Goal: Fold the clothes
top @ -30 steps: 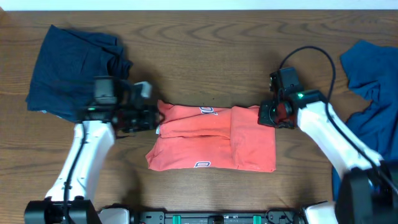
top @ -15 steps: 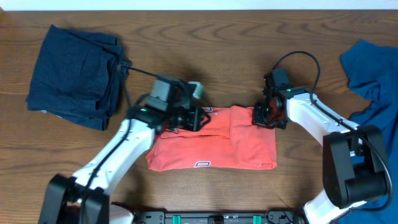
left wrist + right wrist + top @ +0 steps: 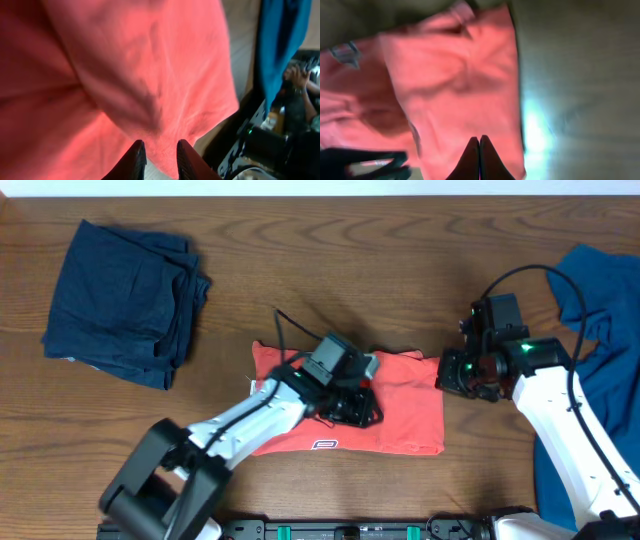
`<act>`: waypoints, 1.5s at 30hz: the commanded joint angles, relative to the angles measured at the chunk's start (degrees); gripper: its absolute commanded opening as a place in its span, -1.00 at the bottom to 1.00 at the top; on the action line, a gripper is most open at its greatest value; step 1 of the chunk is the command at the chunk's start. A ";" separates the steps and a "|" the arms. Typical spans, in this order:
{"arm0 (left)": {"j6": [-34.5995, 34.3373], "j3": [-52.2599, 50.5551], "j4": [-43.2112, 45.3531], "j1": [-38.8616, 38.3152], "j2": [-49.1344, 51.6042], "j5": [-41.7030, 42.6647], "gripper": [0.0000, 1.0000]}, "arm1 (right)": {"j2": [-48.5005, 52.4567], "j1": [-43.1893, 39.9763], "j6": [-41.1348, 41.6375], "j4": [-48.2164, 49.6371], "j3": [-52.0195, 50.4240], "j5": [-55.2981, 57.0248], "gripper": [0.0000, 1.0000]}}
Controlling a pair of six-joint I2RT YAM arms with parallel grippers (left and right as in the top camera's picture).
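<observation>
The coral-red T-shirt [image 3: 410, 415] lies part-folded at the table's middle, white print facing up near its front edge. My left gripper [image 3: 358, 408] is low over the shirt's centre. In the left wrist view its fingers [image 3: 157, 145] stand narrowly apart with the coral cloth [image 3: 150, 65] below them, not gripped. My right gripper [image 3: 452, 372] is just off the shirt's right edge, shut and holding nothing; the right wrist view shows its tips [image 3: 479, 139] pressed together above the shirt [image 3: 460, 75]. A dark navy garment [image 3: 120, 300] lies folded at far left.
A brighter blue garment [image 3: 600, 330] lies crumpled at the table's right edge, partly under my right arm, and also shows in the left wrist view [image 3: 280, 40]. Bare wooden table [image 3: 330, 270] stretches behind the shirt. The arm bases stand along the front edge.
My left gripper swept from the shirt's left edge to its middle, narrowing its jaws. My right gripper drew back to the right, off the shirt's right edge.
</observation>
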 commanded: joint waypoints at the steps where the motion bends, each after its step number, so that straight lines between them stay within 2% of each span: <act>1: -2.84 0.72 -0.13 -2.38 4.02 1.29 -0.53 | 0.15 0.09 -1.66 -2.03 0.00 -0.15 -0.97; 4: -5.73 0.74 -0.59 -2.36 7.45 1.44 -0.54 | 0.15 0.09 -1.73 -3.43 -0.11 0.13 -0.97; 7: -8.96 0.72 -3.13 -0.26 8.85 1.38 -0.63 | 0.15 0.15 -1.81 -3.45 -0.81 0.00 -0.97; 15: -9.22 0.92 -2.49 1.33 8.50 1.44 -0.63 | 0.15 4.04 -5.33 1.92 -11.04 -2.10 -0.97; 20: -8.33 1.16 0.72 1.29 7.06 1.46 -0.50 | 0.15 5.38 -5.29 13.99 -21.84 -6.19 -0.98; 23: -7.67 1.18 2.40 1.31 5.70 2.43 -0.43 | 0.15 4.70 -2.62 19.39 -25.07 -4.92 -0.98; 27: -7.08 1.22 2.56 1.75 2.03 2.93 -0.29 | -0.11 2.97 -1.07 21.94 -24.72 -2.99 -0.97; 30: -6.75 1.25 1.53 3.32 -2.49 3.61 -0.24 | -1.22 1.73 -5.03 20.74 -21.66 -6.08 -0.95; 33: -4.28 1.22 -2.60 7.54 -8.35 3.69 -0.18 | -3.56 1.53 -11.26 17.57 -16.76 -11.87 -0.85; 37: -0.35 1.22 -12.17 15.87 -13.31 -1.03 -0.03 | -5.75 1.60 -12.22 13.53 -11.76 -13.27 -0.84; 42: 7.48 0.79 -23.96 27.43 -12.81 -14.84 0.29 | -5.60 1.60 -12.15 14.29 -11.23 -11.78 -0.85; 45: 12.92 0.26 -25.81 33.77 -10.23 -14.99 0.44 | -4.52 1.60 -12.15 14.86 -11.23 -11.52 -0.85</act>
